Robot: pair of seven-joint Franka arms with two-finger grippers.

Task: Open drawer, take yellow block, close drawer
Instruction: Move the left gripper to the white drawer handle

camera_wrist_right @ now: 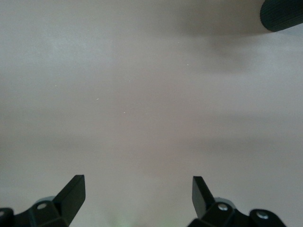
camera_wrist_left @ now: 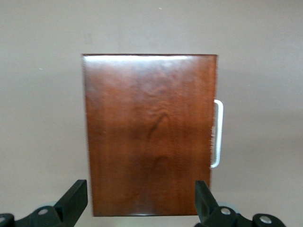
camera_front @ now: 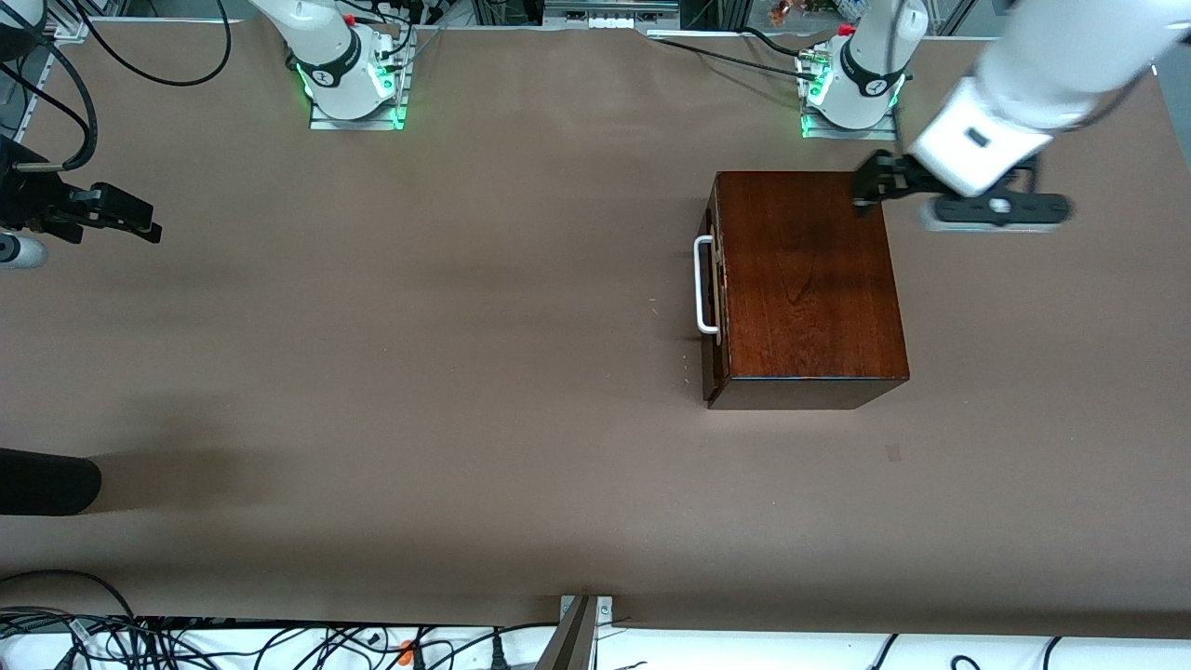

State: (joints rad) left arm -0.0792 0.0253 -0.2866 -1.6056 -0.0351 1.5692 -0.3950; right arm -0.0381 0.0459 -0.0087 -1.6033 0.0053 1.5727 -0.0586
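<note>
A dark wooden box (camera_front: 809,284) stands toward the left arm's end of the table. Its drawer (camera_front: 713,307) is pushed in flush, and the white bar handle (camera_front: 704,284) faces the right arm's end. The yellow block is hidden. My left gripper (camera_front: 867,191) hangs open over the box's edge closest to the left arm's base; its wrist view looks down on the box top (camera_wrist_left: 149,132) and the handle (camera_wrist_left: 217,135), with the left gripper (camera_wrist_left: 141,198) holding nothing. My right gripper (camera_front: 140,221) waits open over bare table at the right arm's end, and the right gripper (camera_wrist_right: 138,196) is empty.
A black cylinder (camera_front: 46,481) juts in over the table edge at the right arm's end, nearer the front camera, and shows again as a black cylinder (camera_wrist_right: 281,14) in the right wrist view. Cables (camera_front: 186,642) and a metal bracket (camera_front: 582,633) lie along the table's near edge.
</note>
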